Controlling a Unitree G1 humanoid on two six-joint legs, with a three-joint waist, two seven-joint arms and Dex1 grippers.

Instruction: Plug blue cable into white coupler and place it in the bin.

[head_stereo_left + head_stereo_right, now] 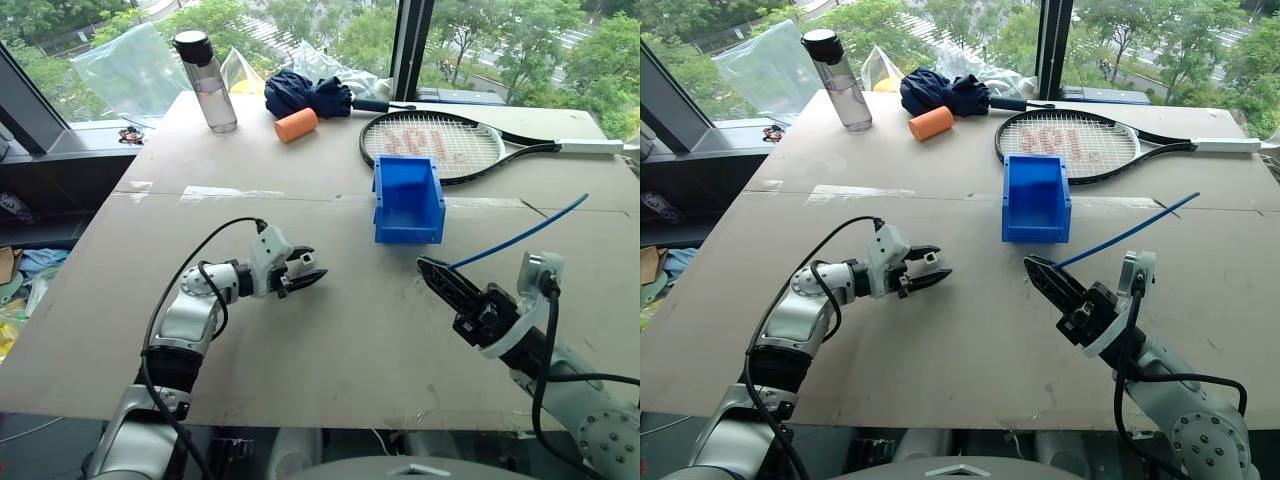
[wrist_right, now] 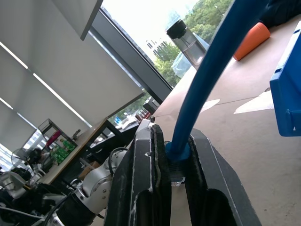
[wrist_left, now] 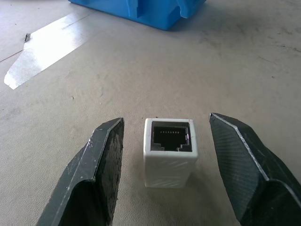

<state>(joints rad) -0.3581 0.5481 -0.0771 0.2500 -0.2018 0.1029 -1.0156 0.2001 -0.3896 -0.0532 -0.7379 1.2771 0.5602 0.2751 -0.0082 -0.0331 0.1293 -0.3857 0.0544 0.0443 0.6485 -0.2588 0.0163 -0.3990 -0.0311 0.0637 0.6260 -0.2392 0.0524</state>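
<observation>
- The table (image 1: 330, 330) is a wide grey-brown board; every place below is given from the bin.
- A tennis racket (image 1: 432, 145) lies just behind the bin, its head touching or nearly touching the bin's back wall.
- The bin (image 1: 408, 200) stands upright on the table, bright blue.
- A dark folded umbrella (image 1: 308, 95), an orange cylinder (image 1: 296, 125) and a clear bottle (image 1: 207, 82) sit well beyond the bin to its left.
- The right gripper (image 1: 432, 270), near the bin's front right corner, is clamped together on the plug end of the blue cable (image 1: 520, 236), which slants up and away to the bin's right.
- The left gripper (image 1: 308, 277), to the bin's front left, has its fingers apart on either side of the white coupler (image 3: 169, 151), not touching it.
- The white coupler stands on the table, its socket facing up.
</observation>
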